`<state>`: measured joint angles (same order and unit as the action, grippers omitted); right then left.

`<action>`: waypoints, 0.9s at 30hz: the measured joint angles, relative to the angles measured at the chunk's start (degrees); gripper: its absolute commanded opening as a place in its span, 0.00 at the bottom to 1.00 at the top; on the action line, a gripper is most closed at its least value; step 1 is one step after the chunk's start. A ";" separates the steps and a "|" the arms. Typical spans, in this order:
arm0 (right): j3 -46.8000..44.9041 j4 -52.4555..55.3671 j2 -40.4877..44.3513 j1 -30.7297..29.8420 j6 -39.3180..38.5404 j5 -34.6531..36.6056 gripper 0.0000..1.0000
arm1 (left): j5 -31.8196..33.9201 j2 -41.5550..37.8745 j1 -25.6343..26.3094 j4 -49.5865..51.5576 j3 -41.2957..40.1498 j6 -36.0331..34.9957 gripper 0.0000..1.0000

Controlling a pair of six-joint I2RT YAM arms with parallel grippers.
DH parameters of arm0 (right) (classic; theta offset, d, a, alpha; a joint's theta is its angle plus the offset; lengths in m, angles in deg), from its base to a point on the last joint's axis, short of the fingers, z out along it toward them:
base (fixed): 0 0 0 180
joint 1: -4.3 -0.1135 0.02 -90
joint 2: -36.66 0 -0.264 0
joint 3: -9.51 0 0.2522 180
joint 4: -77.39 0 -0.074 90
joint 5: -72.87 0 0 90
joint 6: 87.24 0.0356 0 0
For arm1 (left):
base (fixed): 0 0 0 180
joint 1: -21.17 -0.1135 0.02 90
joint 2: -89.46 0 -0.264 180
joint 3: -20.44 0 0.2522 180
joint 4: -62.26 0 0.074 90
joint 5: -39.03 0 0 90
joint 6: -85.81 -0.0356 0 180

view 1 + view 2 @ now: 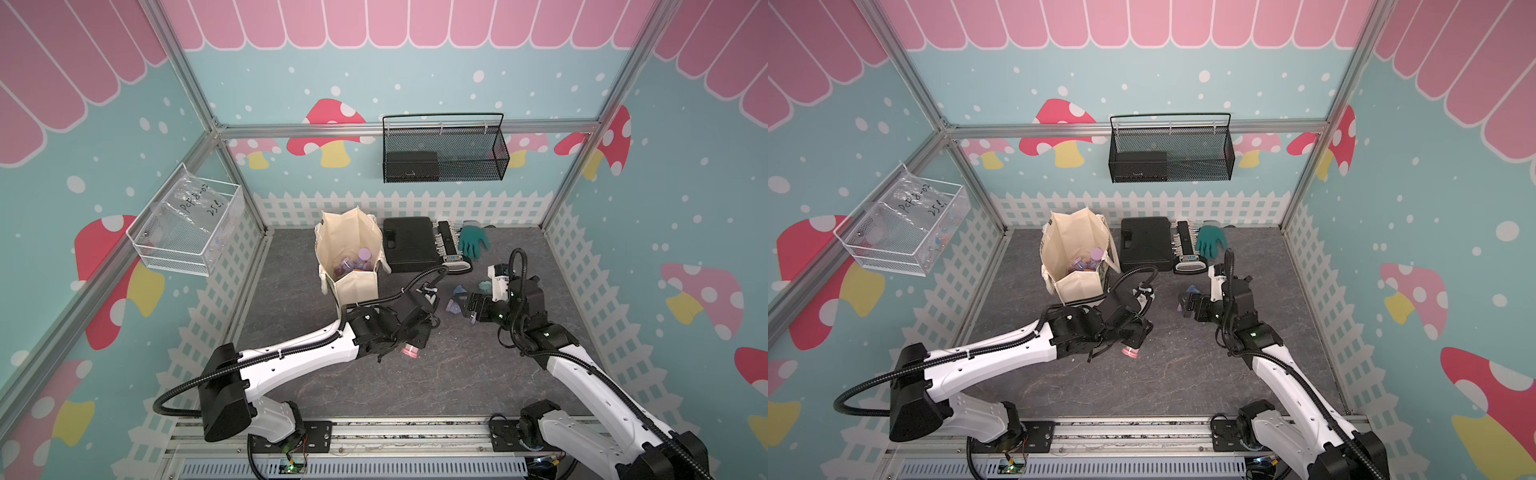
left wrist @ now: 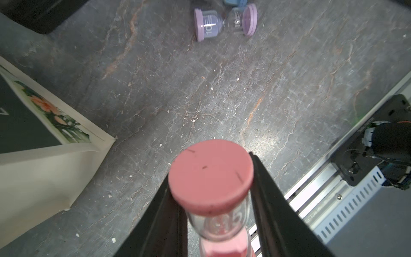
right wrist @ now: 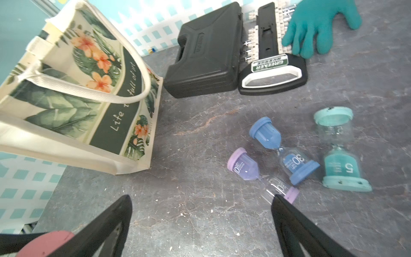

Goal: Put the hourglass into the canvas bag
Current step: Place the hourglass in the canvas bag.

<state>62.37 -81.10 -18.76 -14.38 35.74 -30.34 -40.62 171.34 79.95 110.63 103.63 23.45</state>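
Left gripper [image 2: 210, 165] clamped on the pink hourglass [image 2: 213, 184], near the canvas bag [image 1: 353, 245]. Right gripper [image 3: 201, 200] spread wide, empty, near a toppled purple hourglass [image 3: 246, 169].

Pink hourglass [image 2: 211, 178] clamped in left tool [image 2: 209, 166], nr cream bag [image 1: 357, 286]: upright, open, purple hourglasses [image 1: 359, 262] inside.

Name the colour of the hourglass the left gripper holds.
Pink hourglass, clearest in the left wrist view.
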 measured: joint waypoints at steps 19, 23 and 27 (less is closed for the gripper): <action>8.33 -19.30 -7.65 -12.59 -4.31 -7.02 1.00 | 13.70 -8.94 -18.40 0.92 17.51 -8.13 0.31; 8.70 -22.47 -9.75 -13.51 -4.72 -7.67 0.99 | 15.06 -6.62 -24.98 1.01 20.55 -7.32 0.31; 8.81 -24.92 -11.61 -13.86 -5.09 -8.48 0.99 | 14.67 -2.62 -30.93 0.22 21.53 -5.90 0.31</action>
<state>71.18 -106.01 -30.37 -28.24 30.64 -38.82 -25.95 168.72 49.02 110.85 125.16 17.55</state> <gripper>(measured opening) 0.995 0.415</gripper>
